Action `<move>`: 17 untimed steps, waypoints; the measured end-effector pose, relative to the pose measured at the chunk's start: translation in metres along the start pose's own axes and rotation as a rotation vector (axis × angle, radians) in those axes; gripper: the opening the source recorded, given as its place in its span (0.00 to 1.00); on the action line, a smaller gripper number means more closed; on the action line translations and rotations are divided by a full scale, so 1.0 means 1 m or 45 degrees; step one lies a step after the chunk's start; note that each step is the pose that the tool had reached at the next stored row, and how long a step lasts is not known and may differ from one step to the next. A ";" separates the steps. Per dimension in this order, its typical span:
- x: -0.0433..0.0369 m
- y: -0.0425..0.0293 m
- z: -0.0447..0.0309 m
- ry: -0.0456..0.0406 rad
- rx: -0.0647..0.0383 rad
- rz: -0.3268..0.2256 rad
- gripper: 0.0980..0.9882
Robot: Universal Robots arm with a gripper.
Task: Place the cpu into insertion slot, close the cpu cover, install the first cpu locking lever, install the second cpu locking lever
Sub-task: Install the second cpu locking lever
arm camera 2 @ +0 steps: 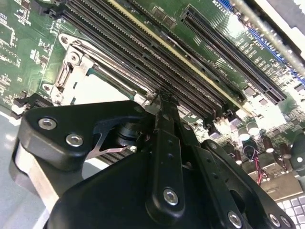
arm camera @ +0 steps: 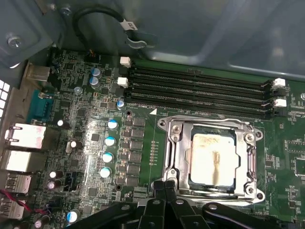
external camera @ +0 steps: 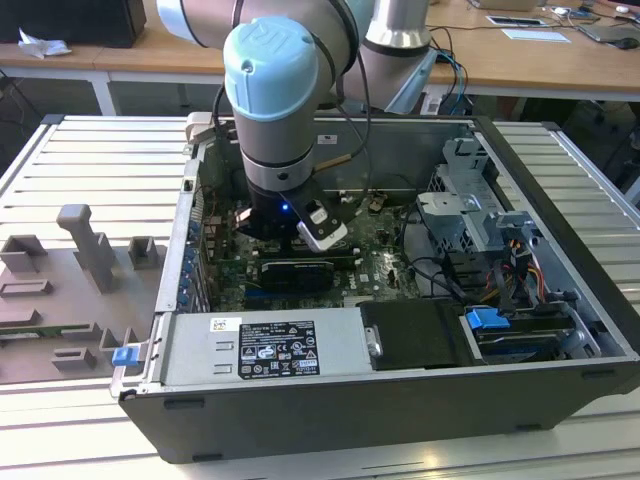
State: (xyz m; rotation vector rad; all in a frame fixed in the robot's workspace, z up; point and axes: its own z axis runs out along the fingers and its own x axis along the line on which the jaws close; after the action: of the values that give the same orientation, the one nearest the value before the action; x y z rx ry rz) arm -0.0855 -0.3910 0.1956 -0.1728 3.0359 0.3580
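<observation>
Silvery-grey square cpu (arm camera: 213, 160) seated in metal-rimmed insertion slot (arm camera: 172, 157), silvery frame cpu cover (arm camera: 248, 162) down around it. Black hand (arm camera: 165, 188) fingers pinched together, empty, at slot's edge.

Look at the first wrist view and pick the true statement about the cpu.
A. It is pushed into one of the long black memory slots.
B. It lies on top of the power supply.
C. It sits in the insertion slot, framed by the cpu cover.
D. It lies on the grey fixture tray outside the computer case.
C: the cpu lies flat inside the insertion slot, with the cpu cover as a silvery frame around it.
</observation>
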 end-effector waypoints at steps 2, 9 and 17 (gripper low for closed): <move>0.0024 0.0002 0.0001 -0.005 -0.002 -0.001 0.01; 0.0050 0.0015 -0.0048 -0.009 -0.012 -0.002 0.01; 0.0042 0.0034 -0.0134 -0.009 -0.012 -0.002 0.01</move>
State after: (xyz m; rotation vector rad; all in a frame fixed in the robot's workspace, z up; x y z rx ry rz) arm -0.0910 -0.3913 0.2090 -0.1737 3.0276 0.3720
